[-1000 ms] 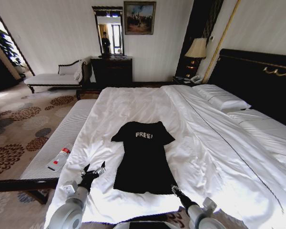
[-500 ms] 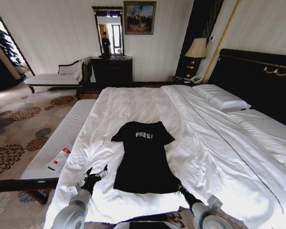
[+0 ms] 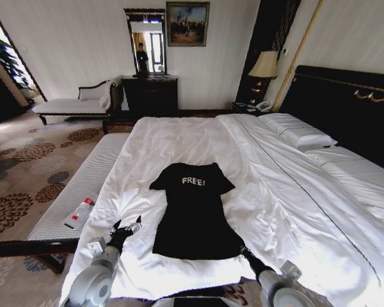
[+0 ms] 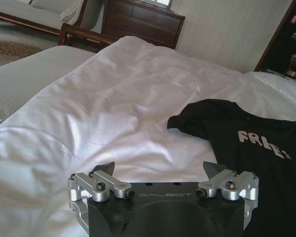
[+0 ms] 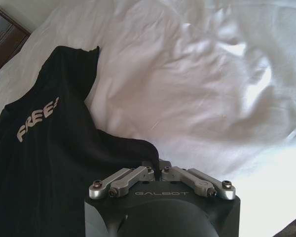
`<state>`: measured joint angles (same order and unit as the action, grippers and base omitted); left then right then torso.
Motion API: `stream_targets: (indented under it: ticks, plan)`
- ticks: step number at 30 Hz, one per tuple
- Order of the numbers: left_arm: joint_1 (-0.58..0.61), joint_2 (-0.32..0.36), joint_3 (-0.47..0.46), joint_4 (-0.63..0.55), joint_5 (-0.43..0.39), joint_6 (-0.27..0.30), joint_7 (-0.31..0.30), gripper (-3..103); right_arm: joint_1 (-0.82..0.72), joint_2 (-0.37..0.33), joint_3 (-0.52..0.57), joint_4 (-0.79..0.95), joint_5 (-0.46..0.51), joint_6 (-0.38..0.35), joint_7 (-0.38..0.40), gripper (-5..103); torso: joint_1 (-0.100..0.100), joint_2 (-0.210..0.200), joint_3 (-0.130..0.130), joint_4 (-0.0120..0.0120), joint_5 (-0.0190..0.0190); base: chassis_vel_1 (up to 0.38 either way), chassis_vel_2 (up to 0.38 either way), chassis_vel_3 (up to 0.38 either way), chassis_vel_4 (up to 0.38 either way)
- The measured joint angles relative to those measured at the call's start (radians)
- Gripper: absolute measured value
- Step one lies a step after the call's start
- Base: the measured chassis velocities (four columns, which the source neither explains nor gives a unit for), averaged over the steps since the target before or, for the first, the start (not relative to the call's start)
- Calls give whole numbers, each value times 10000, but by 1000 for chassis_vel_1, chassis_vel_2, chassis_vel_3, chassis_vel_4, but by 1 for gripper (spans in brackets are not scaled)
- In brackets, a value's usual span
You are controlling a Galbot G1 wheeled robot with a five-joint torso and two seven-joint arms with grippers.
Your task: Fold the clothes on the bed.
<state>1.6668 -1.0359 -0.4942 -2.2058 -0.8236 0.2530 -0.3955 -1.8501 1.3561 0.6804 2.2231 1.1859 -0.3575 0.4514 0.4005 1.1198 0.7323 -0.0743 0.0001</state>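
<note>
T-shirt [image 3: 193, 211] flat on the bed [image 3: 179, 137], collar toward the far side.

Left end effector [image 3: 125, 229] sits over the sheet just left of the hem; right end effector [image 3: 244, 252] is at the hem's right corner. A bench [image 3: 83, 185] runs along the bed's left side with a bottle [image 3: 80, 212] on it; pillows [image 3: 297, 131] lie far right.

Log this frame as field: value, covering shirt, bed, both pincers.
shirt: black T-shirt flat on the bed, FREE lettering up, unfolded
bed: white sheets, rumpled
left pincer: open, over the sheet beside the shirt's left hem corner
right pincer: shut on the shirt's right hem corner
</note>
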Motion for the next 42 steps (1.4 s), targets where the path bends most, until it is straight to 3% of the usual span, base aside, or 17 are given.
stream_targets:
  ticks: [9, 21, 32, 42]
  plan:
    - [284, -15, 411, 135, 225, -133, 109, 100, 885, -701, 1252, -715, 1246, -267, 720, 2, 0, 1, 0, 2, -1, 0, 0, 0, 0]
    - [1551, 20, 886, 12, 260, -3, 640, 100, 1233, -1022, 1414, -1515, 1226, -307, 701, 2, 0, 0, 0, 1, -1, 0, 0, 0, 0]
    - [1431, 130, 1454, 26, -811, 448, 849, 100, 1336, -906, 1107, -1495, 1066, -311, 748, 2, -1, 1, 0, -1, -3, 0, 0, 0, 0]
    - [1344, -294, 1994, -193, -1457, 734, 358, 100, 1610, -925, 884, -1573, 1099, -353, 827, 2, -1, 1, 0, 3, -1, 0, 0, 0, 0]
